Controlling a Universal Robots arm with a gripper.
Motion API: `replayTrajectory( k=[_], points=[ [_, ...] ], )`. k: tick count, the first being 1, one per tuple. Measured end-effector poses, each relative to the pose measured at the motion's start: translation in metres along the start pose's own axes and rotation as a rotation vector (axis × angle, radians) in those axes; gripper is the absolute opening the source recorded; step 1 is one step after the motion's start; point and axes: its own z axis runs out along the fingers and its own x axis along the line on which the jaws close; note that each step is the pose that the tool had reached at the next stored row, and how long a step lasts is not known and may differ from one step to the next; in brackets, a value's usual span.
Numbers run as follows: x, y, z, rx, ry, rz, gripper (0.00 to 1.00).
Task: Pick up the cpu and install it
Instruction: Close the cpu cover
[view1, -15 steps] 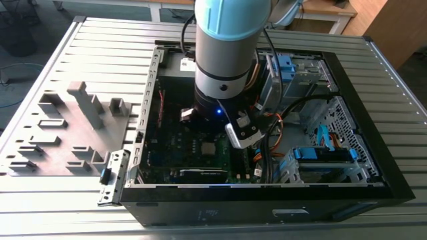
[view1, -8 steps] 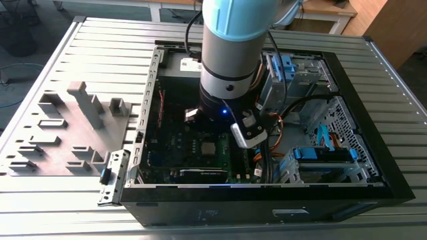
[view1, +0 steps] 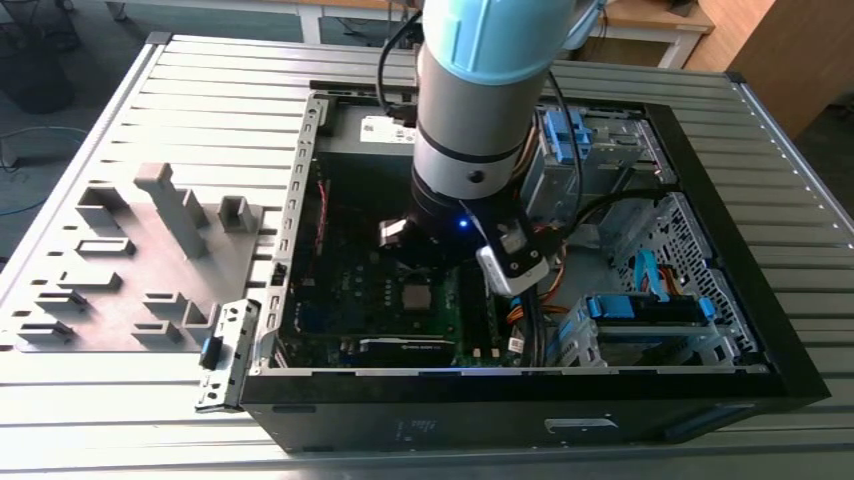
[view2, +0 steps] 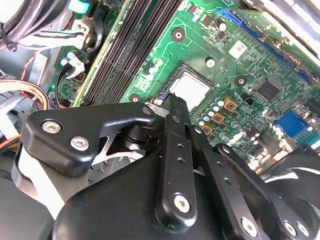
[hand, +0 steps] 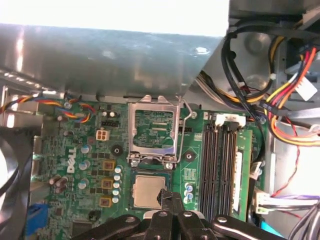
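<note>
On the ribbed metal worktop, inside the black computer case, your fingers sit pressed together just beside the flat silvery-grey square cpu, which lies in the green motherboard socket.

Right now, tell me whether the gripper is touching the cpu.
Cannot tell. In both wrist views the gripper overlaps the edge of the cpu; neither shows contact or a gap plainly.

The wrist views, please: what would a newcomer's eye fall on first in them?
A small silvery-grey square cpu lies in its socket on the green motherboard, with the hinged metal socket frame flipped open beside it. The black gripper sits right at the cpu's edge.
</note>
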Motion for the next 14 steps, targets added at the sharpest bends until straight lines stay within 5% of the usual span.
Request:
replayTrajectory(
  k=[14],
  points=[
    [-0.0001,-0.0001,0.0014,-0.0003,0.0122,-0.252,0.11]
  ],
)
